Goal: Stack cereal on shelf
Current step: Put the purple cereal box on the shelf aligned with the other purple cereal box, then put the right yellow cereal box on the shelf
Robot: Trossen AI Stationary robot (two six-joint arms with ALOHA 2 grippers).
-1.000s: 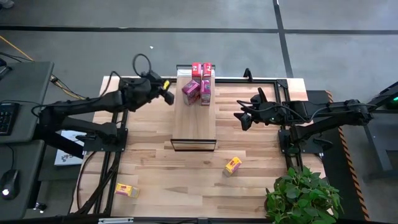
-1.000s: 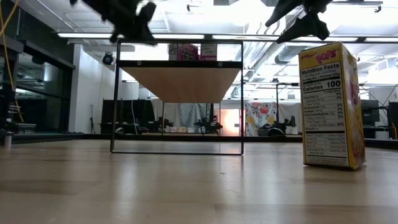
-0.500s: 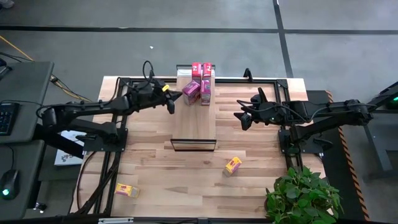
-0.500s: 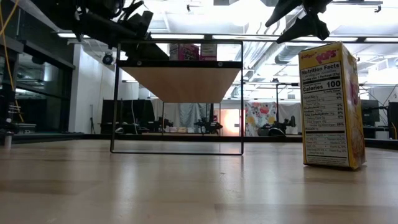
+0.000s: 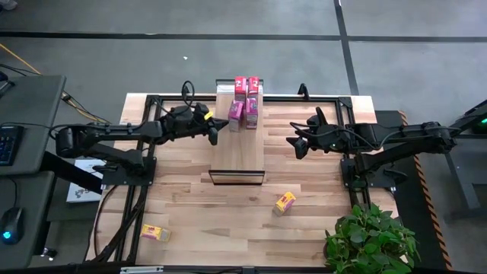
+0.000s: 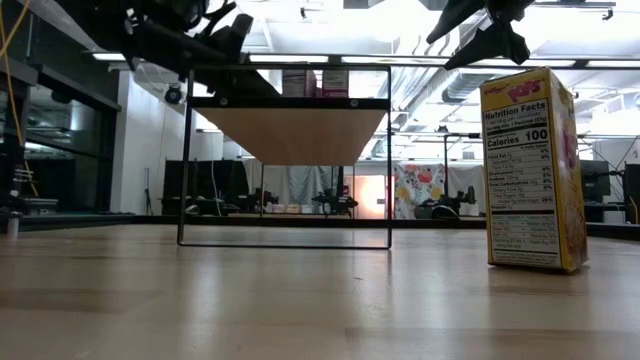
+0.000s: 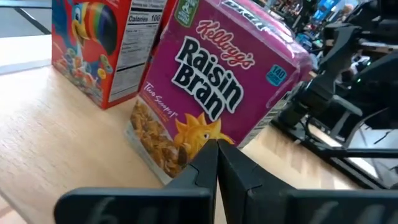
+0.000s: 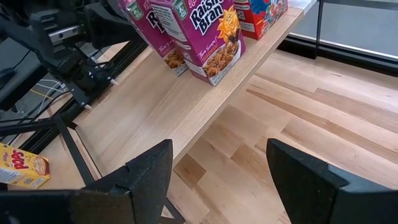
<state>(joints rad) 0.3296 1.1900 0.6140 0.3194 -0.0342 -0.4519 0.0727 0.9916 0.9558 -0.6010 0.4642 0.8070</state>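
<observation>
My left gripper (image 5: pixel 214 135) reaches in from frame left, pinched closed, tip against a Raisin Bran box (image 7: pixel 217 93) on the shelf (image 5: pixel 237 148). Right gripper (image 5: pixel 298 146) hovers spread, empty. Upper centre: two pink, two red boxes (image 5: pixel 245 82). Lower frame: two yellow boxes (image 5: pixel 284 202).

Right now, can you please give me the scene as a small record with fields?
shelf: tall narrow unit with light wood top, table centre
on shelf: two red cardboard cereal boxes and two magenta-pink cereal boxes, far end
on table: two yellow cereal boxes, one standing, one lying
left gripper: shut, against a tilted pink box
right gripper: open, empty, waiting right of shelf
</observation>
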